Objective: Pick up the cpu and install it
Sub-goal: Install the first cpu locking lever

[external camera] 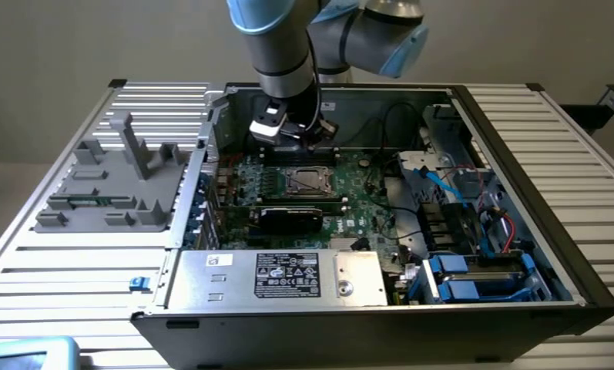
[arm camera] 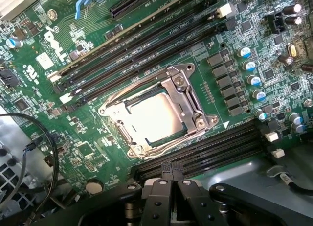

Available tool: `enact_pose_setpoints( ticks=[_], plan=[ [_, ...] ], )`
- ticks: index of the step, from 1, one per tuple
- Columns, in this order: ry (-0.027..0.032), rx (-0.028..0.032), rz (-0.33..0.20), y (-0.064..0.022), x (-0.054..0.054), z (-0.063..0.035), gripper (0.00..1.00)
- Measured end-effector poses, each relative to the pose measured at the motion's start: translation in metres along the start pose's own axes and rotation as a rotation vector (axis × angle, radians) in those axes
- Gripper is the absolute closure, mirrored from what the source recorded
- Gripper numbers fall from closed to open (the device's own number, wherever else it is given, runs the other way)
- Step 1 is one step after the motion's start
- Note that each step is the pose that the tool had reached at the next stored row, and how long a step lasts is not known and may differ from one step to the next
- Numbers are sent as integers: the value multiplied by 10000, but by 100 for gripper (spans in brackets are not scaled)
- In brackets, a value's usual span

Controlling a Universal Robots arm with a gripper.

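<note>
Motherboard (arm camera: 98, 118) socket holds cpu (arm camera: 155, 116) beneath end effector (arm camera: 169, 179).

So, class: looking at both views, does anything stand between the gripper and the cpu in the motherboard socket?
Nothing visible does. The cpu lies in the socket, its shiny top uncovered inside the metal frame. The gripper, shut and holding nothing, hangs above the memory slots beside the socket.

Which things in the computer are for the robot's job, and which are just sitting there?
For the job:
- cpu, shiny, lying in the socket frame
- gripper, shut, holding nothing, above the motherboard

Just there:
- black graphics card
- grey plastic holder beside the case
- blue cables
</note>
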State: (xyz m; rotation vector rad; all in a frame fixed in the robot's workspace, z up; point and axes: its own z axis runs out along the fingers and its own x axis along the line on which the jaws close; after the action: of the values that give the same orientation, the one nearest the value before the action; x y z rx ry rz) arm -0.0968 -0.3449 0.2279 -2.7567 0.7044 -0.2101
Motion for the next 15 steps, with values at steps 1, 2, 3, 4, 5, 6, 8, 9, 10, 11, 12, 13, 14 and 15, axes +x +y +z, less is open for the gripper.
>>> enact_pose_setpoints(
  ticks=[1,2,3,4,5,6,8,9,10,11,12,13,14,15],
  plan=[
    [-49,-41,14,0,0,-2,89],
    [-106,-80,31,1,1,-10,89],
    [-180,-122,52,5,5,-17,89],
    [-269,-171,78,13,12,-26,89],
    [-343,-217,98,17,19,-43,89],
    [-411,-258,117,20,27,-62,89],
    [-527,-322,151,20,42,-105,89],
    [-566,-347,162,17,48,-131,89],
    [-597,-364,170,12,54,-157,89],
    [-627,-382,179,8,59,-185,89],
    [-652,-399,186,2,66,-215,89],
    [-676,-411,193,-5,73,-246,89],
    [-701,-428,200,-11,80,-278,89],
    [-724,-442,206,-16,87,-308,89]
  ],
)
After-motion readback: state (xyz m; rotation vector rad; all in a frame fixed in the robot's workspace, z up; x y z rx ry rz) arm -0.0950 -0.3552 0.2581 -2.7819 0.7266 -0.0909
